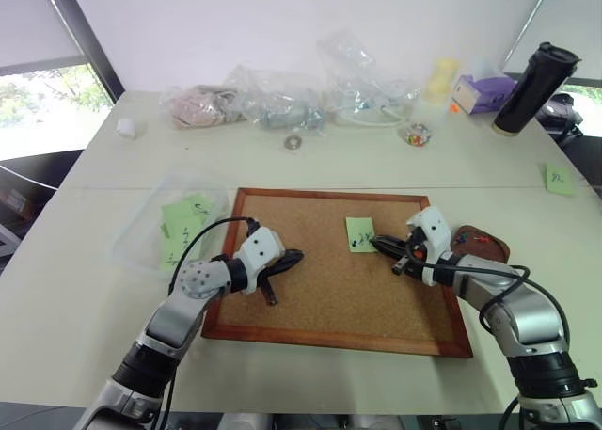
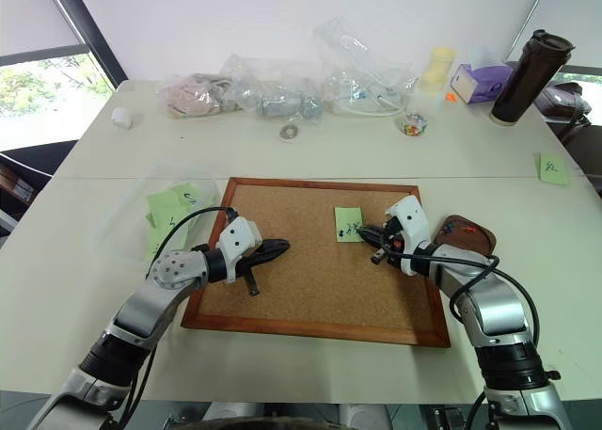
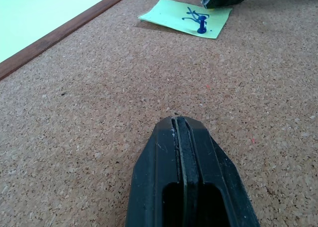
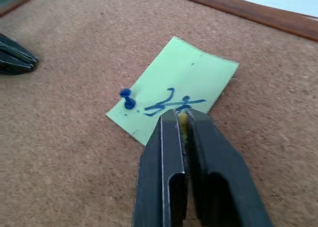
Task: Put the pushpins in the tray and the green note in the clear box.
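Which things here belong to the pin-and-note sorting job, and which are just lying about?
Job: square light-green sticky note, blue pushpin pinning it, dark reddish-brown oval tray, shallow clear plastic box.
Lying about: soft clear plastic bags, tall black tumbler, purple tissue box.

Bright, even daylight enters from a window point(image 1: 47, 110) at the far left, leaving only soft shadows on the pale table point(image 1: 85, 289). The wrist views are sharp on the corkboard point(image 3: 99, 113) just beyond the fingers, blurring farther off.
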